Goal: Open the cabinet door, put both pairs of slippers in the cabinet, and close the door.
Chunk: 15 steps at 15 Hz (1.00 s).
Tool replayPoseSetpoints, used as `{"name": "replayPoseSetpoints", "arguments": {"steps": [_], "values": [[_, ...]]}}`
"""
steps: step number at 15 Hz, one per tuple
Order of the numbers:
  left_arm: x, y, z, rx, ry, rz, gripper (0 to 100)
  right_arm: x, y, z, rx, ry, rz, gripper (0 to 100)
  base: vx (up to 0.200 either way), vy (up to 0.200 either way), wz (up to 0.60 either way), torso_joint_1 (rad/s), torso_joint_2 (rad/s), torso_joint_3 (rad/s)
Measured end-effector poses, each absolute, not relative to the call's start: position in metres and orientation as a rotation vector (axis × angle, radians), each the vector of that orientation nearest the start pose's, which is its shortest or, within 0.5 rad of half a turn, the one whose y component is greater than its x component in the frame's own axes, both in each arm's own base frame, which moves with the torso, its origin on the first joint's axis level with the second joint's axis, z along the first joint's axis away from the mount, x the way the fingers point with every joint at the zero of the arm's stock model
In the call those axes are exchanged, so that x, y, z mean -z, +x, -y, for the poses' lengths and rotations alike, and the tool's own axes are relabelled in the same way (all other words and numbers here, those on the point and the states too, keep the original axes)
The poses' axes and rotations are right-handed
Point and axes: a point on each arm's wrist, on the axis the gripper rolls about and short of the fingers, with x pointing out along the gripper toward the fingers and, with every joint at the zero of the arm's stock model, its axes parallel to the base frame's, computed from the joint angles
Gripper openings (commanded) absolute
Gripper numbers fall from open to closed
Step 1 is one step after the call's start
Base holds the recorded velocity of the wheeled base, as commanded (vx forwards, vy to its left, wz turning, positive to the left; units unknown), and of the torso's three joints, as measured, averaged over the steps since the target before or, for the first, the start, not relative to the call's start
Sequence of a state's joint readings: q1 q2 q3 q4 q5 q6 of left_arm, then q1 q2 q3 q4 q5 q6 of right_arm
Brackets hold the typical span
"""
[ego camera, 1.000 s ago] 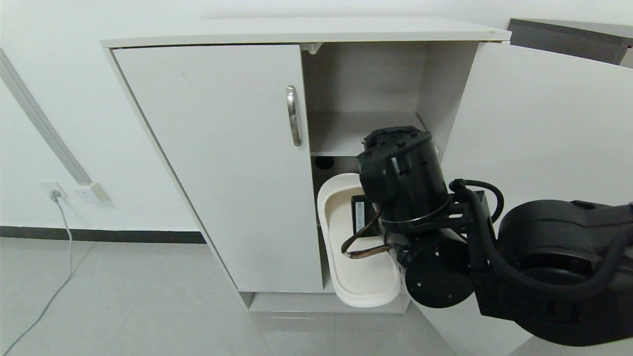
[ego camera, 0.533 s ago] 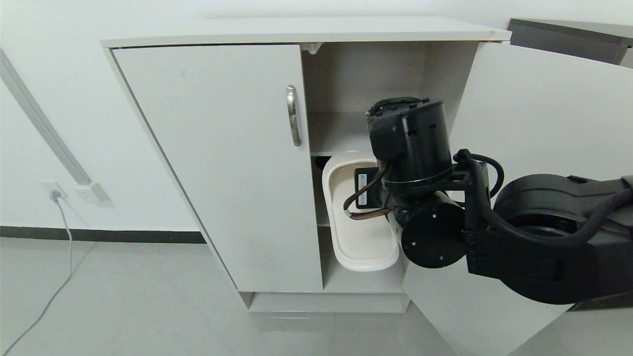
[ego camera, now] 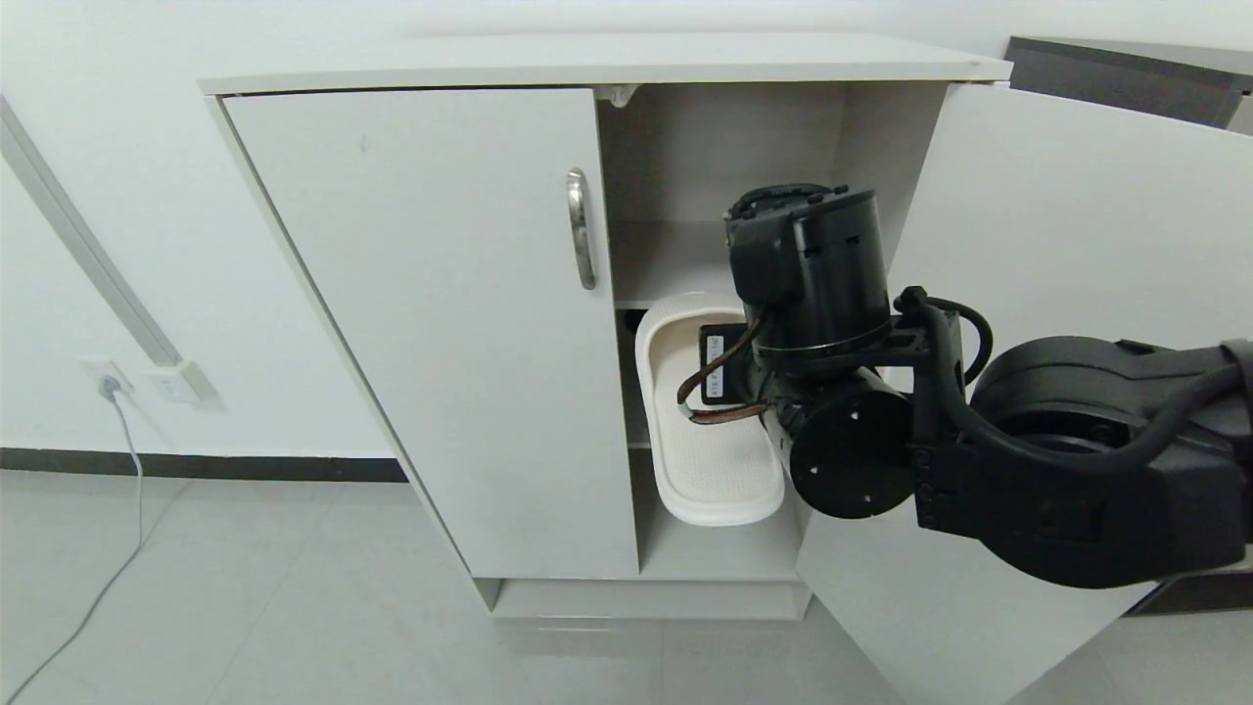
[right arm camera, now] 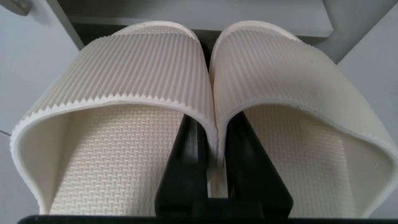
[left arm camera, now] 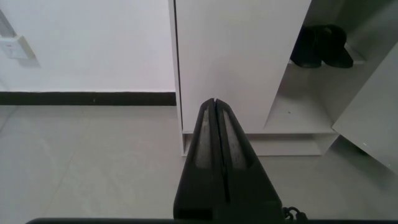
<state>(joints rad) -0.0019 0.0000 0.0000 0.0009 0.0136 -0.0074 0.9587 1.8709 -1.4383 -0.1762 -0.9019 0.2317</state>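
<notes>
While the right gripper (right arm camera: 211,146) clamps the inner straps of the cream ribbed foam slippers (right arm camera: 124,81), toes up at the open bay of the white cabinet (ego camera: 607,64), best level them onto the upper shelf (ego camera: 675,259) before releasing; the left gripper (left arm camera: 214,118) hangs closed, empty

- White slippers (ego camera: 710,460): in the head view the right arm (ego camera: 1077,470) covers all but one footbed; heels cut off at the right wrist view's edge.
- Right gripper (right arm camera: 214,155): fingertips hidden under the slipper straps.
- Open door (ego camera: 1028,245): outer side and lower corner cut off.
- Dark slippers (left arm camera: 320,46): on a shelf, detail too small to tell.
- Cable (ego camera: 98,587): runs off the lower edge.
</notes>
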Motion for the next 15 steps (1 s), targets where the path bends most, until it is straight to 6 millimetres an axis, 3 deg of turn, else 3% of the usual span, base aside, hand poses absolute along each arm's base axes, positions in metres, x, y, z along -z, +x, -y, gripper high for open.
{"name": "replayPoseSetpoints", "arguments": {"steps": [10,15], "values": [[-0.075,-0.023,0.000,-0.012,-0.007,-0.002,0,-0.258,0.233,-0.292,-0.022,0.025,-0.158,0,0.200,0.000,0.00,0.003,0.00,0.005],[-0.075,-0.023,0.000,-0.012,-0.007,0.000,0,-0.251,0.242,-0.288,0.002,0.038,-0.170,0,0.000,0.000,0.00,0.000,0.00,0.000]]}}
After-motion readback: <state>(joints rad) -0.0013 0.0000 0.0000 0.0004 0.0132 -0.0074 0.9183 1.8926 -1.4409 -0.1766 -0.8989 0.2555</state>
